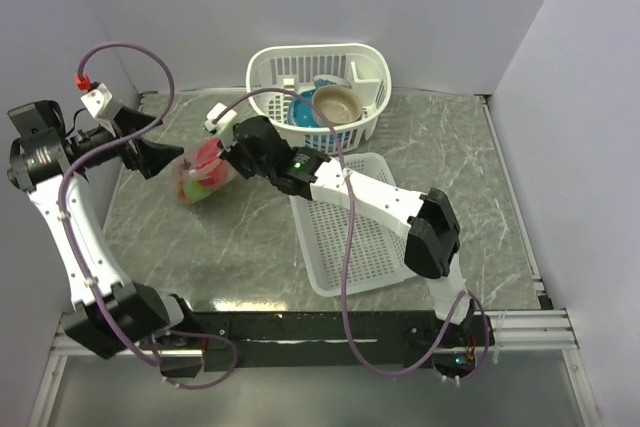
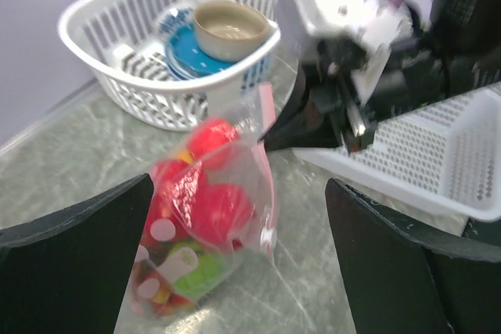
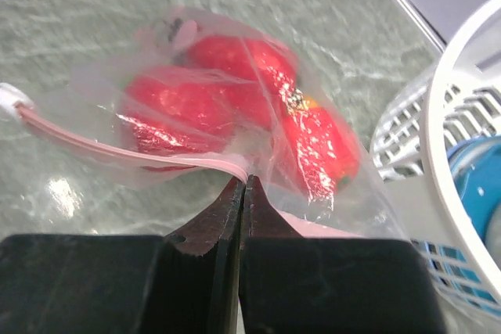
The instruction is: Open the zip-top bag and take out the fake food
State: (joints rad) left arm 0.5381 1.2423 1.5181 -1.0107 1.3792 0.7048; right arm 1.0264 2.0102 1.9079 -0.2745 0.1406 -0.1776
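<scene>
The clear zip-top bag (image 1: 203,175) with a pink zip strip (image 3: 125,149) stands on the table's left side, full of fake food (image 2: 215,209): red, green and orange pieces. My right gripper (image 3: 244,181) is shut on the bag's pink zip edge, at the bag's right side in the top view (image 1: 236,155). My left gripper (image 2: 239,263) is open, its fingers (image 2: 78,240) wide apart, both left of the bag, not touching it. In the top view the left gripper (image 1: 165,159) sits just left of the bag.
A white basket (image 1: 318,92) at the back holds a blue bowl (image 1: 305,112) and a tan bowl (image 1: 337,102). A flat white mesh tray (image 1: 355,232) lies right of the bag, under the right arm. Walls stand close on the left, back and right.
</scene>
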